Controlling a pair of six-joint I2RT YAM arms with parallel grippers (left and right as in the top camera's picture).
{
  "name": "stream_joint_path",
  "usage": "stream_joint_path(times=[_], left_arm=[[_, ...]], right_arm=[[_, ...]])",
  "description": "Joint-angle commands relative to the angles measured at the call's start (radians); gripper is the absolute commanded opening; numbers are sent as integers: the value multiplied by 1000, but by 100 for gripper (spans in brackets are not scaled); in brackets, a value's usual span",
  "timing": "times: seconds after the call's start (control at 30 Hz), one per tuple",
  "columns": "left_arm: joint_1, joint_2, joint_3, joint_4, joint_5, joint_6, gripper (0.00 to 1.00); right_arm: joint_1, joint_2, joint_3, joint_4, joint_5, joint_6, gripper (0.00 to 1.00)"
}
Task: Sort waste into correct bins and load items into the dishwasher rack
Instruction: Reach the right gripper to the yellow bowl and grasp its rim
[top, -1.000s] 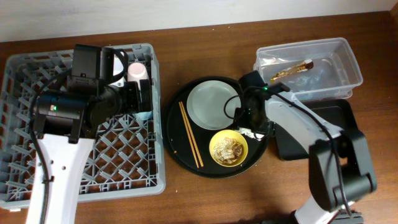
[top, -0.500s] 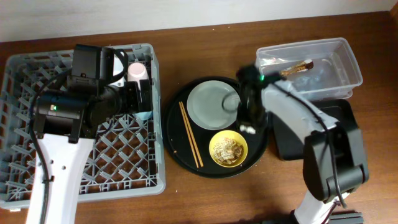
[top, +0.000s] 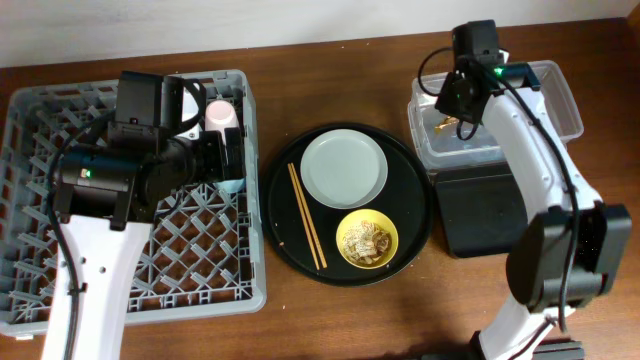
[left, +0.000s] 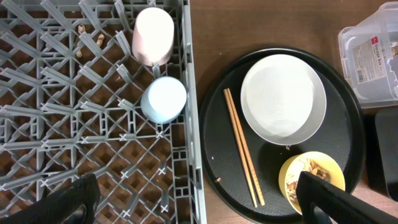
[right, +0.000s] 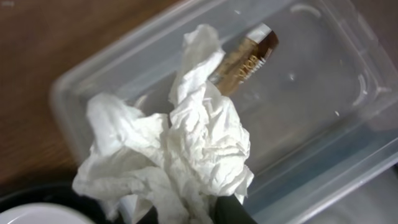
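My right gripper (right: 189, 214) is shut on the crumpled white paper napkin (right: 180, 149) and holds it over the clear plastic tub (right: 323, 124). A gold-brown wrapper (right: 245, 56) lies inside that tub (top: 540, 110). From overhead the right gripper (top: 452, 100) hangs at the tub's left end. My left gripper (left: 199, 205) is open and empty above the grey rack's (left: 62, 124) right edge. In the rack stand a pink cup (left: 153, 35) and a blue cup (left: 163, 99). The plate (top: 344, 168), chopsticks (top: 307, 215) and the yellow bowl (top: 367, 240) with food scraps sit on the round black tray (top: 290, 230).
A shallow black rectangular tray (top: 485, 210) lies just in front of the clear tub, right of the round tray. The rack (top: 40, 130) fills the table's left side, with the left arm above it. A pale wall runs along the table's far edge.
The right gripper shut on the napkin at the round tray's right side. It lifted it up and back to the clear tub. The left arm has not moved.
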Motion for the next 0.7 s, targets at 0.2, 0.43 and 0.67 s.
stream_joint_path(times=[0.2, 0.43, 0.67], left_arm=[[5, -1, 3, 2, 4, 5, 99], [5, -1, 3, 2, 4, 5, 99], [5, -1, 3, 2, 4, 5, 99]], right_arm=[[-51, -7, 52, -87, -55, -120, 99], [64, -125, 179, -451, -374, -265, 86], [348, -124, 48, -477, -374, -264, 62]])
